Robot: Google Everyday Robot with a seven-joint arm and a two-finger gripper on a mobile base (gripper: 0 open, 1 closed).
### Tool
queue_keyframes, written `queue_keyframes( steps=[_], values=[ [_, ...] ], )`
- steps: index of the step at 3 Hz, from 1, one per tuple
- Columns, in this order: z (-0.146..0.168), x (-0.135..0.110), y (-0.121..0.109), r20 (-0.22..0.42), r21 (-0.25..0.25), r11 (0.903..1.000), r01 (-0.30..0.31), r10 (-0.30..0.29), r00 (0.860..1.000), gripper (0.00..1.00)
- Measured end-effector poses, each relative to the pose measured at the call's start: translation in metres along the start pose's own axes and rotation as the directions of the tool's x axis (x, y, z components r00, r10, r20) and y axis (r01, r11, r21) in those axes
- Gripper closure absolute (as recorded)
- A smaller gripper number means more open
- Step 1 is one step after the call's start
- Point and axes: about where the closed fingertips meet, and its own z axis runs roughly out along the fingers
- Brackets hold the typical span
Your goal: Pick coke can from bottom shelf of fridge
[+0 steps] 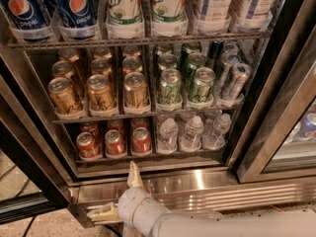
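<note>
The coke can (141, 140) stands at the front of the fridge's (212, 181) bottom shelf (148, 158), and the gripper (113, 192), wide open and empty, seems too low, so it should lift, then slide straight around it.

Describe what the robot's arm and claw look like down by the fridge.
The arm is a smooth, rounded white tube with no visible cables. It ends in a bulbous white wrist ringed by a thin seam. The claw, low in front of the fridge, has two flat, tapered, cream-coloured fingers.
</note>
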Motion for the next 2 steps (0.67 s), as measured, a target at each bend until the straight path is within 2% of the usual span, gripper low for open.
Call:
queue_keyframes(
  steps=[1, 2],
  values=[
    [0.0092, -0.0023, -0.0009, 0.000, 0.084, 0.9960, -0.030, 0.030, 1.000, 0.00],
    [0.0156, 0.0009, -0.0108, -0.014, 0.187, 0.9784, -0.089, 0.093, 0.996, 0.00]
  ],
)
